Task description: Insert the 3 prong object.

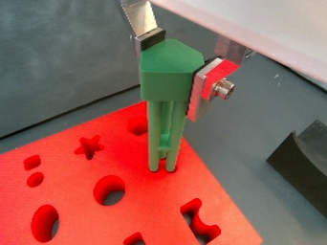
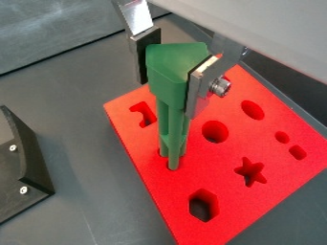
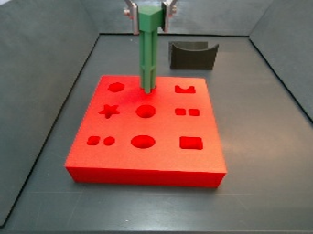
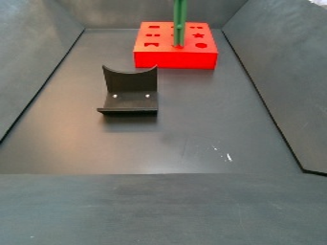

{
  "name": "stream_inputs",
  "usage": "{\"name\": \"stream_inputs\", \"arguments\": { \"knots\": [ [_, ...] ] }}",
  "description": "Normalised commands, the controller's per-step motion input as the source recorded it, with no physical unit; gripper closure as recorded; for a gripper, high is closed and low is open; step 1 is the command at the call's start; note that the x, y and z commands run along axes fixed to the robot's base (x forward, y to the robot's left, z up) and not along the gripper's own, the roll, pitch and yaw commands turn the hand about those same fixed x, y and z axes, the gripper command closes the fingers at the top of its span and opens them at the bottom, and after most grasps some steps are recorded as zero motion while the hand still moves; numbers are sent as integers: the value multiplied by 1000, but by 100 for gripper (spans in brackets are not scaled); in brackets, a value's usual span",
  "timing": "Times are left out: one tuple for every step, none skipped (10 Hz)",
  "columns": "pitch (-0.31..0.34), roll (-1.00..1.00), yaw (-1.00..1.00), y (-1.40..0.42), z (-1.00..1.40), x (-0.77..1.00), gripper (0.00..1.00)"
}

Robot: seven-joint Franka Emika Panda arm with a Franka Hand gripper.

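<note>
The 3 prong object (image 1: 166, 96) is a bright green bar with a three-sided head. It stands upright in both wrist views (image 2: 173, 105) and both side views (image 3: 148, 55) (image 4: 181, 19). My gripper (image 1: 182, 62) is shut on its head, one silver finger on each side (image 2: 174, 69). The bar's lower end meets the top of the red block (image 3: 166, 126) in the middle of its back row, between a hexagonal hole and a notched hole. How deep it sits there I cannot tell.
The red block (image 2: 141, 144) has several shaped holes: star, circles, hexagon, squares. The dark grey curved fixture (image 3: 191, 55) stands on the floor behind the block, and shows alone mid-floor in a side view (image 4: 128, 91). Grey sloped walls ring the floor.
</note>
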Motion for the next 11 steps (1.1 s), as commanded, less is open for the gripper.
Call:
{"name": "stream_inputs", "arguments": {
  "knots": [
    [0, 0, -11, 0, -83, 63, 100],
    [-3, 0, -6, 0, -97, 0, 100],
    [0, 39, 0, 0, -103, 0, 100],
    [0, 114, -49, 0, -191, 0, 100],
    [0, 190, -103, 0, -311, 0, 100],
    [0, 154, -120, 0, -380, 40, 100],
    [0, 81, -126, 0, -406, 106, 100],
    [0, 101, -131, 0, -437, 63, 100],
    [-3, 73, -109, 0, -423, 54, 100],
    [0, 66, -71, -14, -391, 51, 100],
    [-20, 0, 0, 0, -174, 0, 100]
  ]
}}
